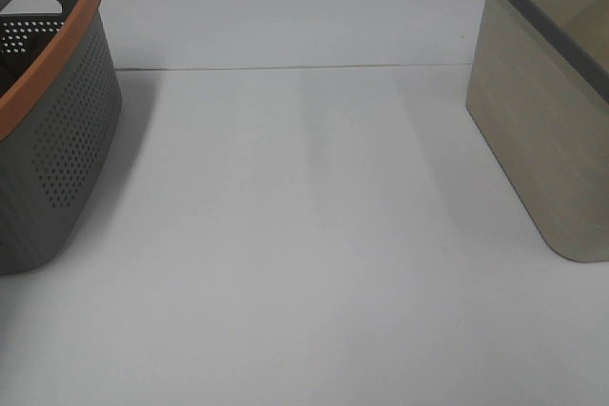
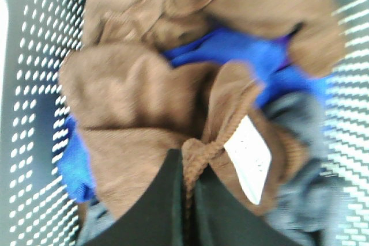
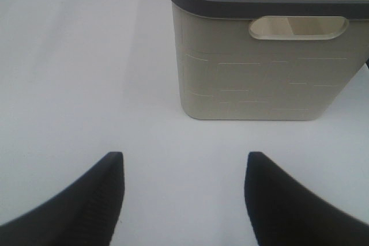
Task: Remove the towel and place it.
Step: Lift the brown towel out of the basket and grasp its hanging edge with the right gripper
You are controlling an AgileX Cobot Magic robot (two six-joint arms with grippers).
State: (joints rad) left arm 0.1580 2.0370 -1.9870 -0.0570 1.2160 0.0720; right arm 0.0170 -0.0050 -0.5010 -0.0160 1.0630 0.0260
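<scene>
The towel (image 2: 132, 90) is lying bunched inside the grey perforated basket (image 1: 67, 140), with a blue cloth (image 2: 230, 50) showing between its folds and a grey cloth (image 2: 300, 200) beside it. Your left gripper (image 2: 185, 171) is pinching its stitched hem, just beside the white tag (image 2: 249, 156). Your right gripper (image 3: 184, 194) is hanging spread wide, holding nothing, over the white table (image 1: 304, 235) and facing the beige basket (image 1: 542, 130). You are getting a broad stretch of table between the two baskets, which are standing well apart at its left and right sides.

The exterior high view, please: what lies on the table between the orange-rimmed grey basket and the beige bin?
Nothing: the table between the grey basket and the beige bin is bare white surface, as the exterior high view shows.
</scene>
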